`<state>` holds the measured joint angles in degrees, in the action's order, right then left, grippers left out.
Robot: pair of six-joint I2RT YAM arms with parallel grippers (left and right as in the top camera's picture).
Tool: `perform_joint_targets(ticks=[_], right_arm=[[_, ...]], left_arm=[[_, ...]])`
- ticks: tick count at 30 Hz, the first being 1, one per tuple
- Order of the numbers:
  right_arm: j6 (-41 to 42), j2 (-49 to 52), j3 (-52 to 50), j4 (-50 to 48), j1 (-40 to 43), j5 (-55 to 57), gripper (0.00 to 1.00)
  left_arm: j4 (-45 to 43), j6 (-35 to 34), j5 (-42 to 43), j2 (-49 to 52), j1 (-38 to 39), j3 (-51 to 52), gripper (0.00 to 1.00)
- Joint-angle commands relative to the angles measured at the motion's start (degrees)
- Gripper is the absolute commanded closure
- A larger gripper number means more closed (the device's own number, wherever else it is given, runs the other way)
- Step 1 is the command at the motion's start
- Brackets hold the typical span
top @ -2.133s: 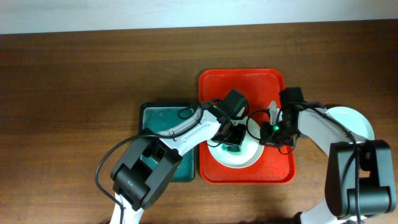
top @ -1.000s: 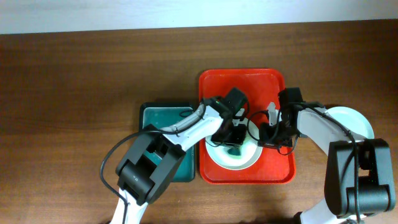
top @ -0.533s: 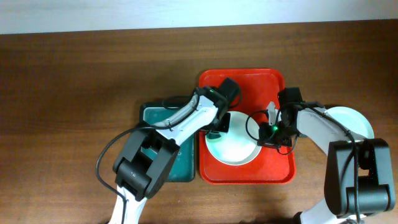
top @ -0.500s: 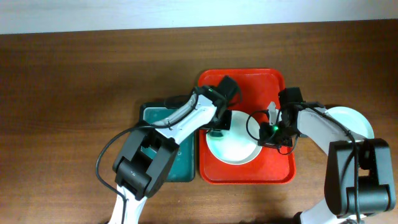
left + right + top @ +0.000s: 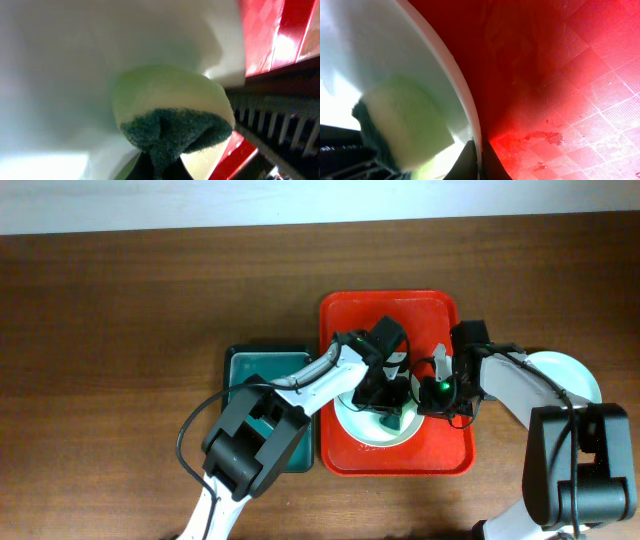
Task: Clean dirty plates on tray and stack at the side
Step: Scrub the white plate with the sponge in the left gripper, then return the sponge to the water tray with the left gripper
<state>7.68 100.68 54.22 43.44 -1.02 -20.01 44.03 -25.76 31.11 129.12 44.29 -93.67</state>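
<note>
A pale mint plate (image 5: 362, 430) lies on the red tray (image 5: 390, 310). My left gripper (image 5: 390, 412) is shut on a yellow-green sponge with a dark green scrub side (image 5: 170, 120) and presses it on the plate's right part (image 5: 60, 75). My right gripper (image 5: 432, 392) is shut on the plate's right rim (image 5: 465, 100), over the tray floor (image 5: 560, 75). The sponge also shows in the right wrist view (image 5: 405, 125). A second plate (image 5: 572, 370) lies on the table right of the tray. A third plate is not in view.
A dark green basin (image 5: 250, 370) stands left of the tray, partly under my left arm. The brown wooden table (image 5: 120, 330) spreads around; a white wall edge runs along the back.
My left gripper has swept the sponge from the plate's upper left edge back to its right part. The right gripper has kept its hold on the rim.
</note>
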Motion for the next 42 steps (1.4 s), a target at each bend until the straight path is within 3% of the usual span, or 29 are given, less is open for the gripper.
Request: perform_joint_targets(ticks=[1,5,11,15,20,24,32,39,42], right_arm=[[-0.39,1.53,-0.79,-0.39,-0.20,4.13,0.95],[-0.42,1.53,-0.79,-0.39,-0.20,4.13,0.95],[-0.42,1.53,-0.79,-0.44,-0.20,4.13,0.96],[-0.42,1.53,-0.79,-0.44,-0.20,4.13,0.96],[-0.44,1.53,-0.79,-0.44,-0.20,4.13,0.95],[-0.44,1.53,-0.79,-0.42,-0.20,4.13,0.96],[-0.44,1.53,-0.79,-0.15,-0.20,4.11,0.96],[-0.44,1.53,-0.79,0.24,-0.20,4.13,0.96],[-0.44,1.53,-0.79,0.26,-0.20,4.13,0.96]], left_arm=[[4.81,1.42,-1.70,2.95,-0.96,1.03,1.00],[9.66,1.40,-15.41,0.98,-5.01,1.03,1.00],[7.02,0.96,-33.18,-0.46,-7.61,0.98,1.00],[4.28,0.96,-31.67,-0.46,-6.75,0.98,1.00],[-6.03,0.96,-17.07,-0.46,-3.96,0.98,1.00],[-8.17,0.96,-13.90,-0.09,-0.46,0.98,1.00],[1.16,1.01,-17.09,-2.08,-2.05,0.11,1.00],[15.13,4.63,-21.31,-18.16,-9.18,-3.61,1.00],[20.70,4.63,-28.20,-24.33,-12.00,-3.58,1.00]])
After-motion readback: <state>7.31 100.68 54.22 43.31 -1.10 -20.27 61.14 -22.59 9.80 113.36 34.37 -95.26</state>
